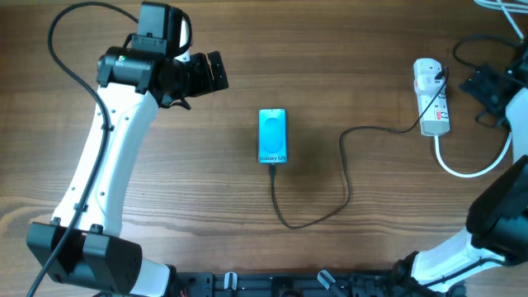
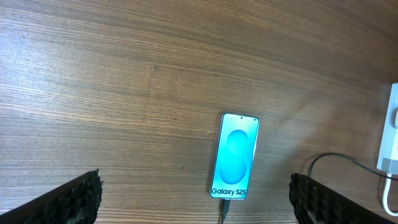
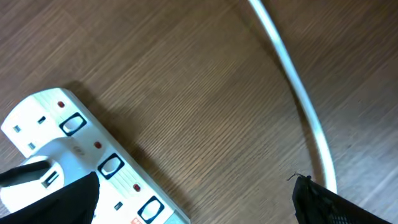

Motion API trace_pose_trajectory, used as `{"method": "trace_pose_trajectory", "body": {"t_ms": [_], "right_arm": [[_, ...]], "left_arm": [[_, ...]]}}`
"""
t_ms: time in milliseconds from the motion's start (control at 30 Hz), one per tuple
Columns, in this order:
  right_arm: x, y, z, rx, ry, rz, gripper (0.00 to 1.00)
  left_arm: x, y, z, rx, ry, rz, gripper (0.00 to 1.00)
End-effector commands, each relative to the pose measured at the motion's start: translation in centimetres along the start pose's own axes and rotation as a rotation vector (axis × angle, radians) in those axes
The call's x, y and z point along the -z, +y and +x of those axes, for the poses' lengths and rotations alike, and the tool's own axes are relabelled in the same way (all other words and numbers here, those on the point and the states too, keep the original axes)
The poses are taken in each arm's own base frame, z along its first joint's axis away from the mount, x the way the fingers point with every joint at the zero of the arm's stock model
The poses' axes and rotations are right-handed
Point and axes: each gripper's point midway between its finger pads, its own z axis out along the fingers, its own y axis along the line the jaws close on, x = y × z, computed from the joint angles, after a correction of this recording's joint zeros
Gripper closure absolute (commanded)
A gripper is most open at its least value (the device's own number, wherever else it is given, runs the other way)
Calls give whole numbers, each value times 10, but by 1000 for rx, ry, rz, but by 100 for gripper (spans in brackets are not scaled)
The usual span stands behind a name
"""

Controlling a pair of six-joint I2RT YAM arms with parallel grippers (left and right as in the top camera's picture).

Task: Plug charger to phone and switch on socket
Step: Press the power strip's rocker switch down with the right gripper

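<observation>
The phone [image 1: 273,137] lies in the middle of the table, its cyan screen lit and "Galaxy S25" at its near end; it also shows in the left wrist view [image 2: 235,156]. The thin black charger cable [image 1: 345,169] runs from the phone's near end, loops right and up to a white plug in the socket [image 1: 431,99]. The connector sits at the phone's near edge [image 2: 225,206]. My left gripper [image 1: 216,73] is open, well left of and beyond the phone. My right gripper [image 1: 487,87] is open, just right of the socket [image 3: 93,162], apart from it.
The socket's thick white cord [image 1: 470,169] curves off to the right and shows in the right wrist view [image 3: 298,93]. The socket carries several rocker switches [image 3: 112,165] with small red lamps. Black robot cables lie at the far right.
</observation>
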Motion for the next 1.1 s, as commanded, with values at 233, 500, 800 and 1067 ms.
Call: {"method": "trace_pose_trajectory", "body": {"t_ms": [233, 500, 800, 1067], "right_arm": [[-63, 14, 40, -10, 160, -80, 0], [-72, 21, 31, -10, 116, -108, 0], [-87, 30, 43, -12, 162, -159, 0], [-87, 30, 44, -12, 165, -159, 0]], "left_arm": [[0, 3, -4, -3, -12, -12, 0], [0, 2, -4, -3, -12, -11, 0], [0, 2, -4, -3, -12, -11, 0], [0, 2, -4, -3, -12, -11, 0]]}}
